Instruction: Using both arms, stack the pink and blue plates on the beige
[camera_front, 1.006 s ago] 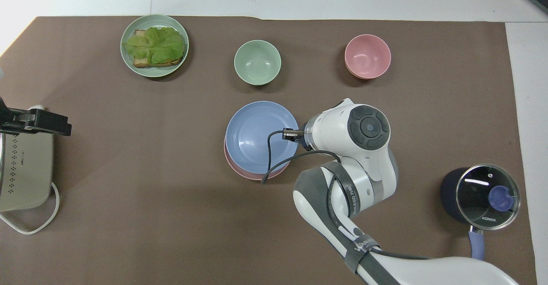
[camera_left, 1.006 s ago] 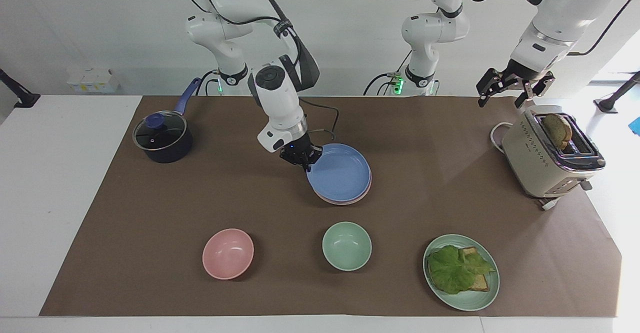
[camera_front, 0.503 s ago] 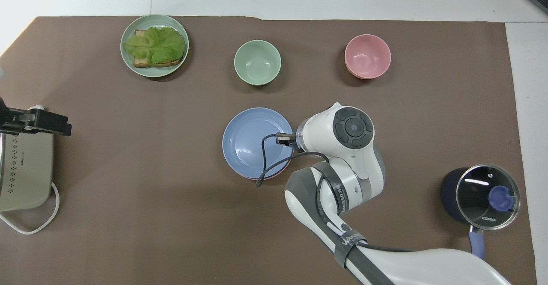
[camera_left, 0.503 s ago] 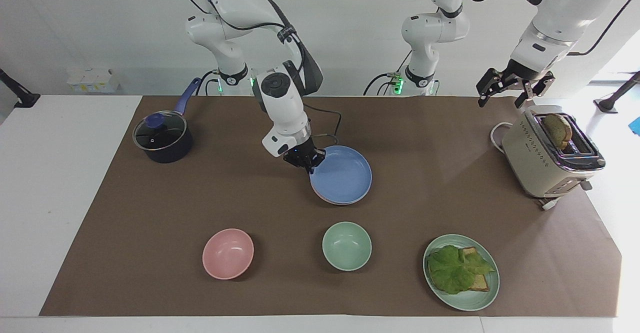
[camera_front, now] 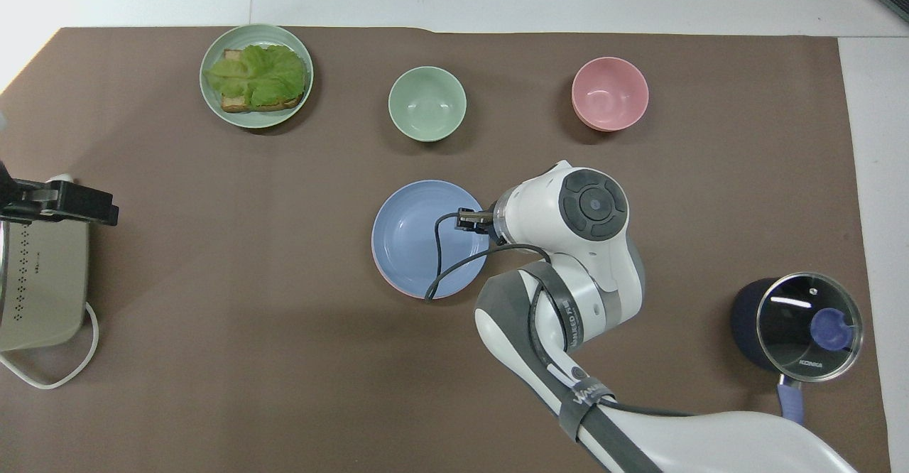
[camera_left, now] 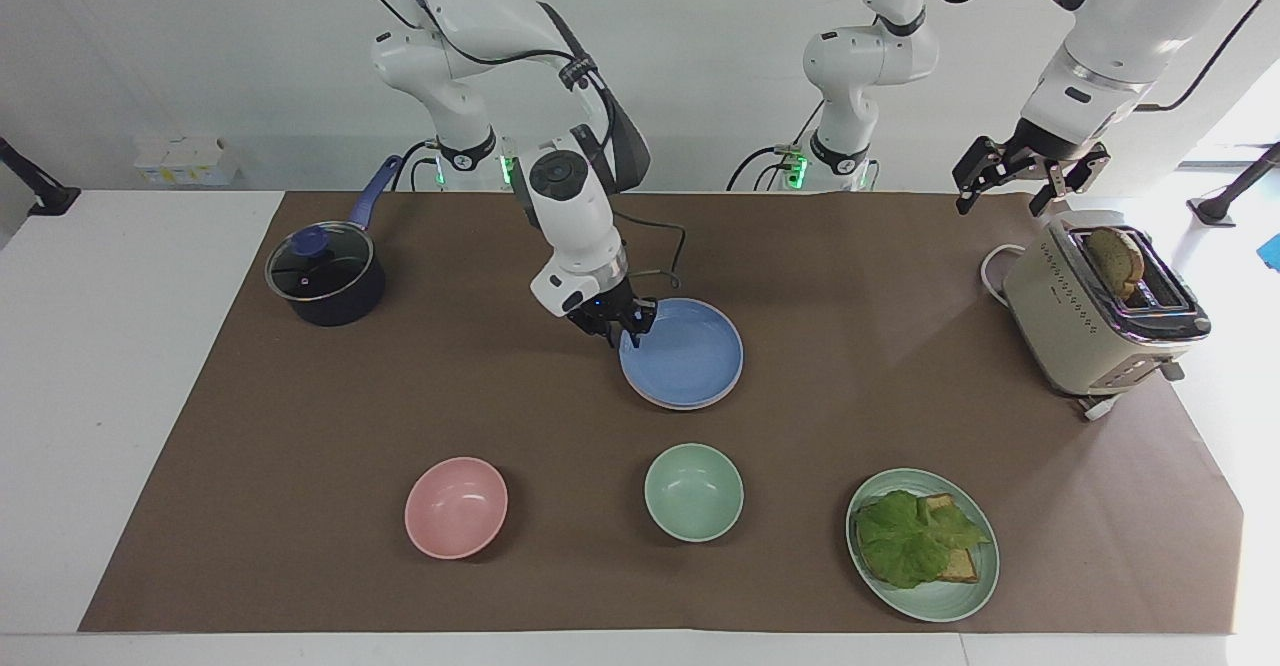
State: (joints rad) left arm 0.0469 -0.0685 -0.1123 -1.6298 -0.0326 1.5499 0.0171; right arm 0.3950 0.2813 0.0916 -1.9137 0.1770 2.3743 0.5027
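The blue plate (camera_left: 683, 353) lay flat near the middle of the brown mat (camera_left: 300, 466), stacked on the pink plate (camera_front: 398, 286), of which only a thin rim showed under its edge. Whether a beige plate lay beneath them could not be told. So 2 stacked plates were visible for certain.

The right gripper (camera_left: 618, 324) sat at the blue plate's rim on the side toward the right arm's end of the table, its fingers spread a little apart around the rim rather than pinched on it. A few seconds earlier those fingers had been clamped on the rim and the blue plate was tilted and offset over the pink one; since then the plate had come down and settled square on the stack, and the fingers had started to part.

The left gripper (camera_left: 1018, 178) hung spread wide over the toaster (camera_left: 1095, 311) at the left arm's end of the table, waiting, unchanged from before.

Around the stack stood 2 bowls, farther from the robots: 1 pink bowl (camera_left: 456, 507) and 1 green bowl (camera_left: 694, 492). Beside the green bowl was 1 green plate (camera_left: 940, 601) with lettuce and toast. 1 dark pot (camera_left: 326, 276) with a glass lid stood toward the right arm's end. None of these had shifted.
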